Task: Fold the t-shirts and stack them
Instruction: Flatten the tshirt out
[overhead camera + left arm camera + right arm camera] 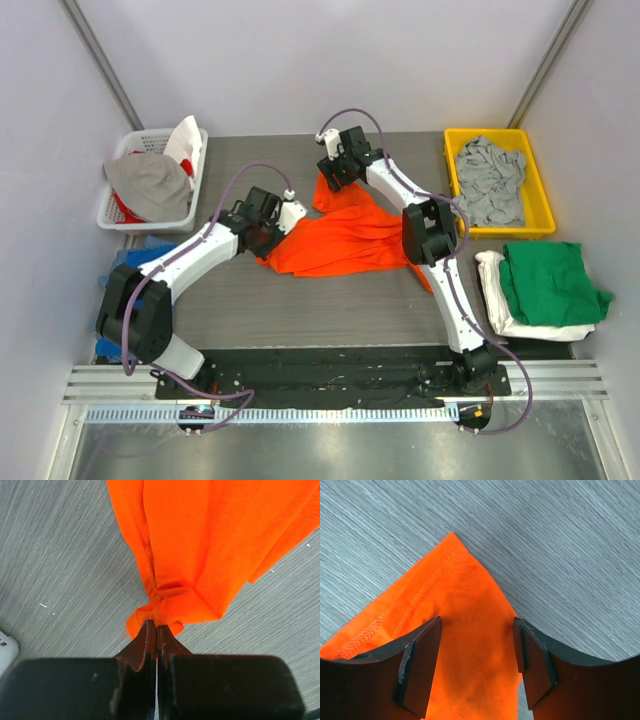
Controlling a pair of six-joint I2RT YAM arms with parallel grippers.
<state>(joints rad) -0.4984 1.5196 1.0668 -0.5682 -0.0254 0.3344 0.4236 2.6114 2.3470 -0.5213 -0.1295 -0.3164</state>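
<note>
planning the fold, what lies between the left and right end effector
Only the orange t-shirt, as the top view shows; the left end effector pinches it, the right end effector straddles a corner.

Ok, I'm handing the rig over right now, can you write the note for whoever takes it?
Left gripper: shut on a bunched edge of the orange t-shirt.
Right gripper: open, jaws straddling a hemmed corner of that shirt, not closed on it.
Things: orange shirt lies rumpled mid-table; green t-shirt lies folded on the white t-shirt at the right; grey t-shirt crumpled in the yellow bin.
Done: green and white stacked.
To do: close on the corner, spread and fold the orange, stack it; then likely the grey.
</note>
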